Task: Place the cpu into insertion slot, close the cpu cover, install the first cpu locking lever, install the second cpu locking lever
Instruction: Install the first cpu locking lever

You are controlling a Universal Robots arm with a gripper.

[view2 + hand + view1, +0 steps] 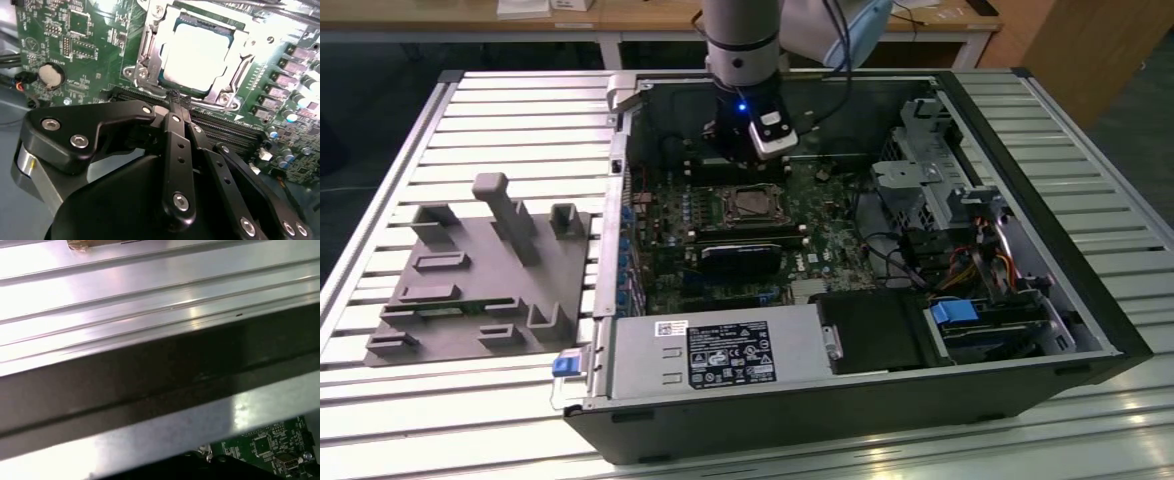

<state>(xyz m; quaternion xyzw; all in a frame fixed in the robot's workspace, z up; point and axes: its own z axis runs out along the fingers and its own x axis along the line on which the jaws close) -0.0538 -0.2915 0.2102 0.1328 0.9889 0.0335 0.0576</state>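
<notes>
Just beside the memory slots [235,132], tool [176,102] clenched (empty) — cpu [197,55] seated under cpu cover [227,95].

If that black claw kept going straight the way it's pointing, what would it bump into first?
Probably the cpu cover, the silver frame lying over the cpu. In the second wrist view the gripper aims at the frame's near edge, its jaws together. Depth is hard to judge.

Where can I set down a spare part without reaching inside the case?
The slatted table is bare behind the grey fixture block and along the front edge near it. Inside the computer case it is crowded: the arm's gripper hangs by the cpu, cables beyond.
</notes>
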